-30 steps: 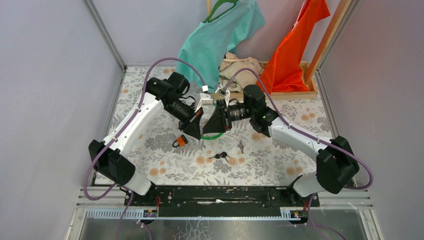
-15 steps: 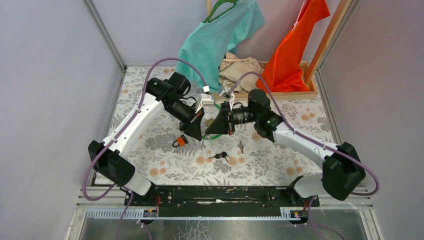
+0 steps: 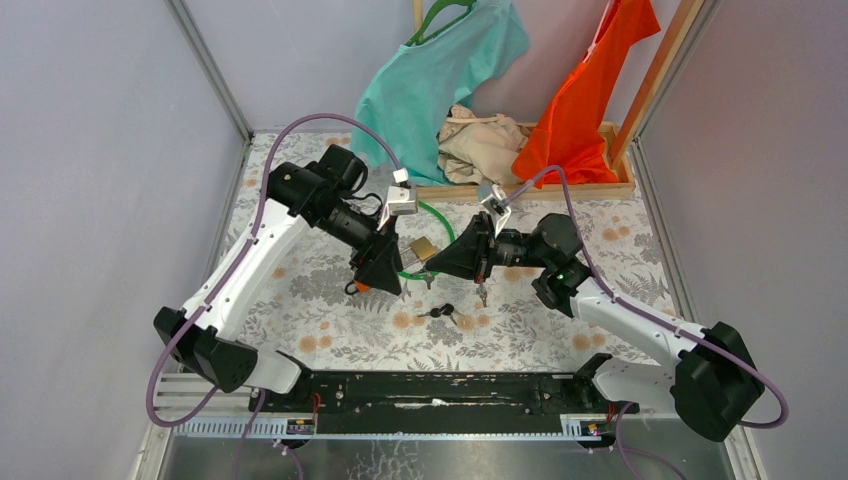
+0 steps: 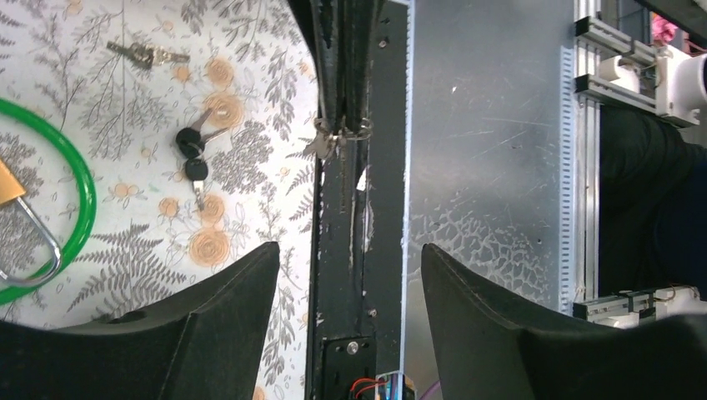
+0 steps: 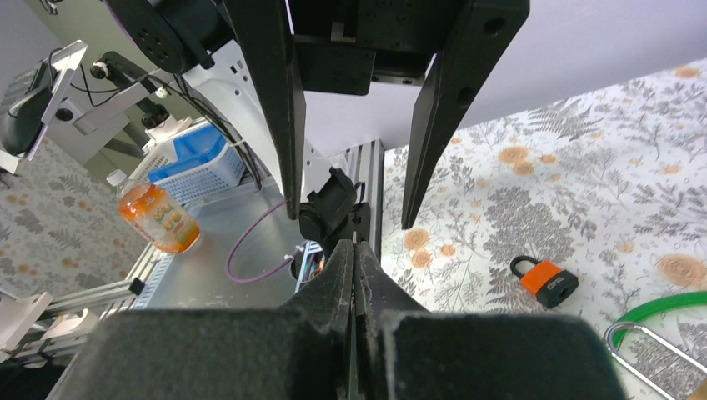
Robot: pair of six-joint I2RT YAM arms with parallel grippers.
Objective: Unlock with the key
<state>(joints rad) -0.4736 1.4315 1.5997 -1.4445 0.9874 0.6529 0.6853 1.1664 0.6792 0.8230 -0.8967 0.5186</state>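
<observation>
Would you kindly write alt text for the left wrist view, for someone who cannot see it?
The left gripper hangs open above the near edge of the floral table. Black-headed keys, a silver key and a green cable loop lie left.

A robotics lab cell. Grey panels (image 3: 100, 150) and aluminium rails (image 3: 210, 70) box in the floral surface (image 3: 520, 330); a wooden clothes rack (image 3: 655, 75) stands at its far edge.

We find the large padlock (image 3: 424, 247) mid-table. The small padlock (image 5: 544, 279) lies to its left, the key bunch (image 4: 197, 170) before it, a lone key (image 4: 148, 55) before it and to the right, and clothes (image 3: 480, 140) behind it.
</observation>
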